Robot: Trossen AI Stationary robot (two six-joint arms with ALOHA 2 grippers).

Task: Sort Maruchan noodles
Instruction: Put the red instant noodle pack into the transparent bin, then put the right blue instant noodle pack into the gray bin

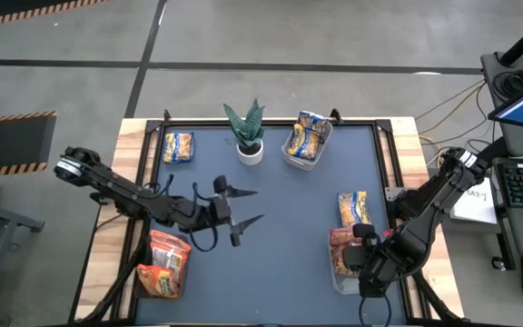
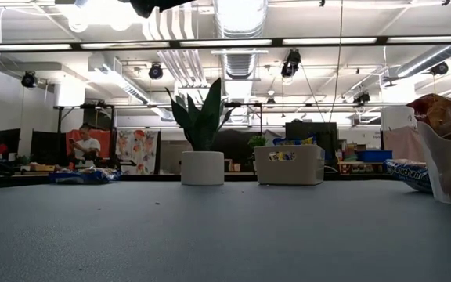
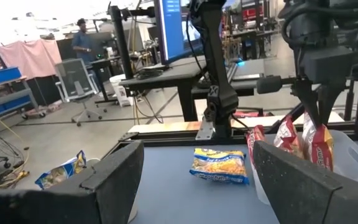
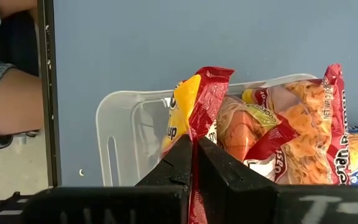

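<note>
Over the clear bin (image 4: pixel 129 134) at the table's right front corner, the right gripper (image 4: pixel 194 163) pinches a red-yellow pkt (image 4: pixel 197 102) by its edge, prob. to drop it w/ the others, while the left gripper (image 1: pixel 241 206) hangs mid-table, jaws wide, empty.

A blue-grey mat on a table (image 1: pixel 271 227) with light wooden edges is seen from above. At upper centre a potted plant (image 1: pixel 248 132) and a grey bin (image 1: pixel 305 142) of packets are set; a loose yellow packet (image 1: pixel 179 146) is laid at upper left. Another yellow packet (image 1: pixel 353 208) is laid at right, beside a bin of red packets (image 1: pixel 341 263), and a bin of orange packets (image 1: pixel 163 263) is placed at lower left.
</note>
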